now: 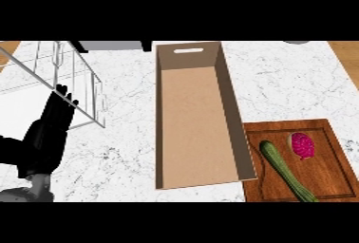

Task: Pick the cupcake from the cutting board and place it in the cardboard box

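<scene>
A long cardboard box (193, 123), open at the top, is set centrally. Its right wall is touched by a cutting board (331, 182). On the board, a cucumber (286, 171) is laid between that wall and the cupcake (304, 144). Bare counter (280, 85) is seen beyond the board, and between the box and a wire rack (77, 80) at left.

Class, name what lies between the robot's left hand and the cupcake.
In the head view, the open cardboard box stands between the left hand and the cupcake; the cucumber lies beside the cupcake on the cutting board.
</scene>
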Tool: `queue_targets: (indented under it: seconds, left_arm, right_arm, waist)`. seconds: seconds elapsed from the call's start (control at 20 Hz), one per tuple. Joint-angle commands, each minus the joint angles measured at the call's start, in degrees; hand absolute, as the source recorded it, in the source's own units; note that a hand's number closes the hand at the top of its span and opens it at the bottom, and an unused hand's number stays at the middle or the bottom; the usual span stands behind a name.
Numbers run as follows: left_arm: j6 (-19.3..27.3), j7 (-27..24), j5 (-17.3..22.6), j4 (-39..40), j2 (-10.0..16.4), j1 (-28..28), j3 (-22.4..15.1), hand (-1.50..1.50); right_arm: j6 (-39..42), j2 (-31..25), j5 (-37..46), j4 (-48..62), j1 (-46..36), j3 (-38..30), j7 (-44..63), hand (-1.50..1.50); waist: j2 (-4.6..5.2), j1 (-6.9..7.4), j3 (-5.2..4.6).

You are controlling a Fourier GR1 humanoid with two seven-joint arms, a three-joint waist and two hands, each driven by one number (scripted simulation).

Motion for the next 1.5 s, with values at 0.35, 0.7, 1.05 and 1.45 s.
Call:
queue_targets:
  seconds: [0.35, 0.7, 1.05, 1.45]
  left_arm:
    - [-3.1, 0.7, 0.3, 0.2, -0.9, -0.2, 0.2, 0.00]
    - [-2.3, -0.4, -4.0, 3.7, -5.1, -2.6, -0.5, 0.00]
    - [-2.0, 1.2, -5.3, 1.3, -6.1, -1.9, -0.1, 0.00]
    - [-2.9, 3.6, -5.6, 3.7, -6.6, -5.4, 3.8, 0.00]
  right_arm:
    - [11.5, -11.7, -7.8, -21.8, -2.8, -4.8, 35.0, -1.50]
    - [11.3, -9.4, 3.0, -21.9, -15.6, 4.4, 45.9, -1.50]
    - [10.8, -5.7, 9.2, -16.9, -22.4, 11.1, 52.5, -1.50]
    - [14.4, -0.1, 13.1, -9.0, -28.3, 13.1, 49.2, -1.50]
  waist:
    - [-0.15, 2.19, 0.29]
    - [-0.10, 2.00, 0.33]
    - [-0.12, 2.37, 0.35]
    - [-0.14, 1.78, 0.37]
